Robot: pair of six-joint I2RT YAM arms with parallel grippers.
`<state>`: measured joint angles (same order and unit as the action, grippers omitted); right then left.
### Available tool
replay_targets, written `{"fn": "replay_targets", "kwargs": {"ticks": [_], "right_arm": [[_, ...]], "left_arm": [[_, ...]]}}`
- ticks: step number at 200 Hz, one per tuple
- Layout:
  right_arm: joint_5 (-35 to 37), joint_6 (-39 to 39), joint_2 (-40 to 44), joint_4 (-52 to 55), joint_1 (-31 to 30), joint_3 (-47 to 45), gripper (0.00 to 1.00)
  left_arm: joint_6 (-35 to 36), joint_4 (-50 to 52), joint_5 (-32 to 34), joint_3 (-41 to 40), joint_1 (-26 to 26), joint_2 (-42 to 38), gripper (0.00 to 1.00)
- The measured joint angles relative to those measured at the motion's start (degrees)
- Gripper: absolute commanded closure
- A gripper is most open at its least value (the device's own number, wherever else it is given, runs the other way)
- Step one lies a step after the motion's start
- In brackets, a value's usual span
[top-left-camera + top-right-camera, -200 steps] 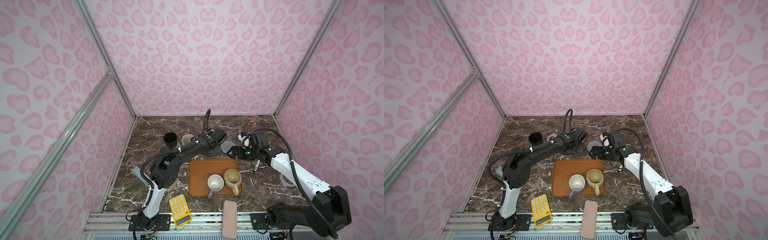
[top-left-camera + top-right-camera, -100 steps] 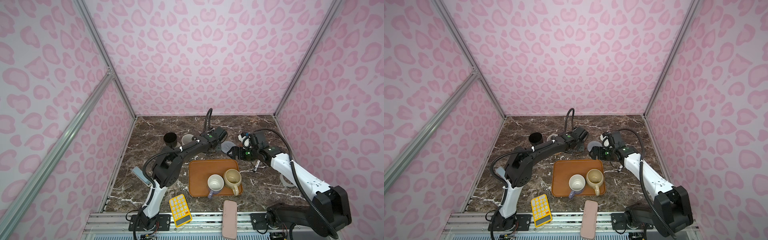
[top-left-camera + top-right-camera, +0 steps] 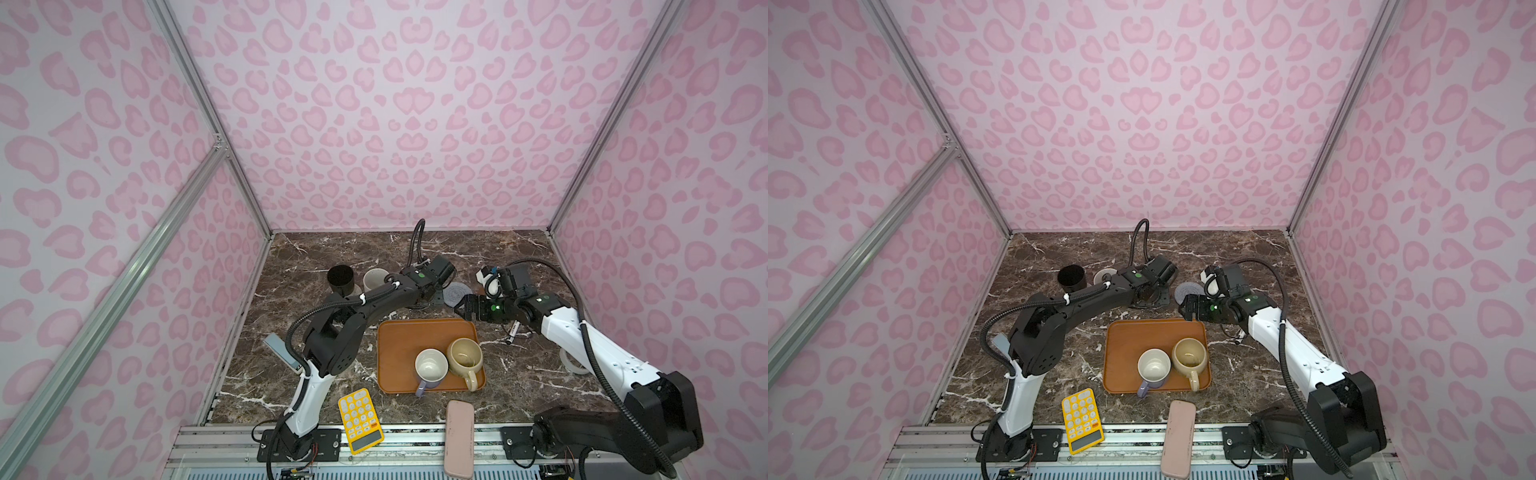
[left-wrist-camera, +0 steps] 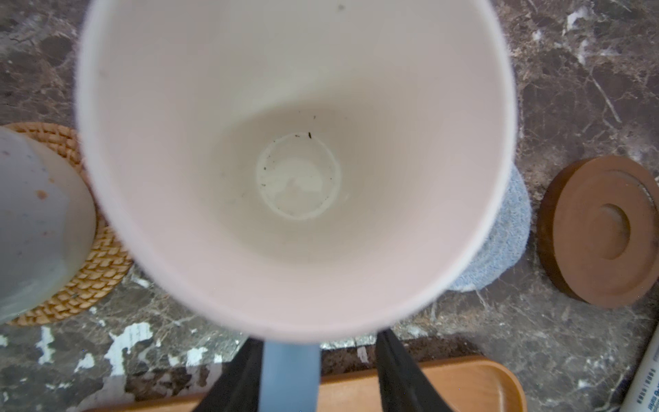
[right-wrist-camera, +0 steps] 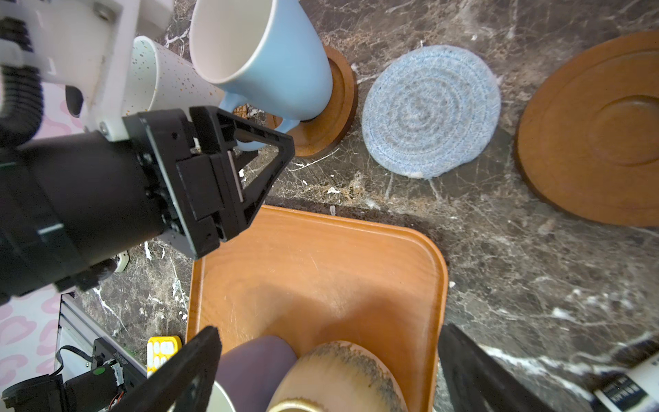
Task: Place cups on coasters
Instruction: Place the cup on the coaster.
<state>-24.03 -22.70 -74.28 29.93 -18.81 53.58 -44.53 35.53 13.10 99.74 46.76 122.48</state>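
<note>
- Our left claw (image 4: 317, 342) sits open around the handle of the light-blue ceramic mug (image 5: 271, 53) — one finger touching, one apart; the mug stands on a round brown wooden coaster (image 5: 335, 117).
- We should back straight off along the handle, sparing the speckled white mug (image 5: 160, 82) just beside.
- Our right claw (image 5: 328, 335) hovers wide open over the orange-brown tray (image 5: 321, 257).

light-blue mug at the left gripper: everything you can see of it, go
The light-blue mug is matte blue outside and cream-white inside, looks like glazed ceramic, and narrows toward its base. It is empty apart from a few dark specks on the bottom. It stands upright on a brown wooden coaster. Its blue handle lies between the left gripper's fingers, with a gap on one side. The speckled white mug stands close beside it; contact unclear.
</note>
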Motion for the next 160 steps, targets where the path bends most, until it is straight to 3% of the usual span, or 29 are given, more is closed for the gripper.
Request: {"fn": "replay_targets", "kwargs": {"ticks": [44,97,160], "right_arm": [[1.73,0.0,1.62,2.38,-1.31,0.5,0.04],[11.65,-1.64,4.2,12.5,-11.37,5.4,0.11],[24.17,-10.12,5.42,25.29,-29.94,11.26,0.2]], "left_arm": [[-0.11,0.24,0.48,-2.58,0.09,-4.79,0.41],[-0.5,0.15,0.37,-7.96,0.13,-15.04,0.14],[-3.28,1.4,-3.89,-17.9,-0.66,-28.28,0.12]]}}
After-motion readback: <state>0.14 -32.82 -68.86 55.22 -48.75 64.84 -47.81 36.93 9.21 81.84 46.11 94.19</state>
